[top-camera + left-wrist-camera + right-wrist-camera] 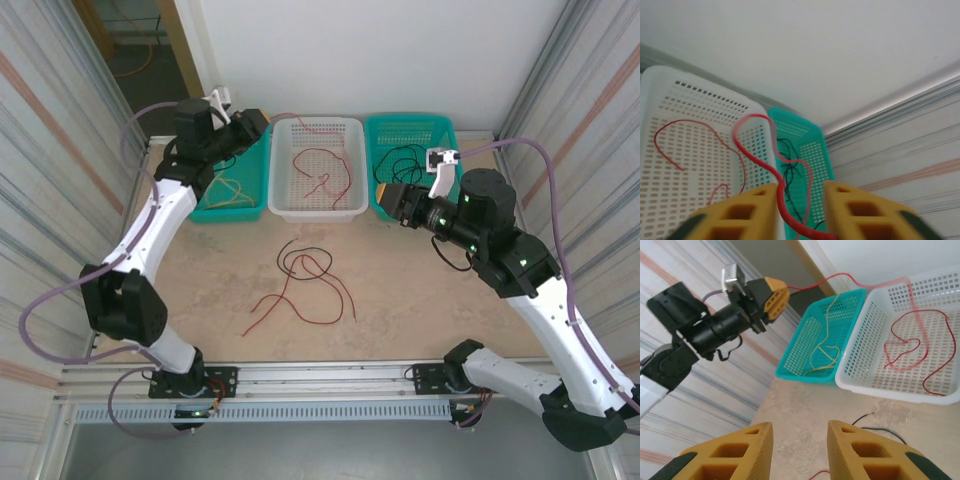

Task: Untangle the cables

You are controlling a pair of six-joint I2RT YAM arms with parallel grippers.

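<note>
Toward the upper left of the overhead view, the left gripper (258, 124) hangs just beside the far corner of the white basket (318, 210) with its jaws parted. A red cable (781, 200) runs loosely through the gap and trails down into that basket, which looks to me like a drop into the bin for reds. The right gripper (800, 427), at centre right, stands partly open and empty, turned toward the white and left-hand teal baskets.

Red and black cables (303, 272) tangled on the table (420, 310); a red cable (322, 180) curls in the white basket (318, 212), a yellow cable (232, 190) in a teal basket (222, 213)
</note>
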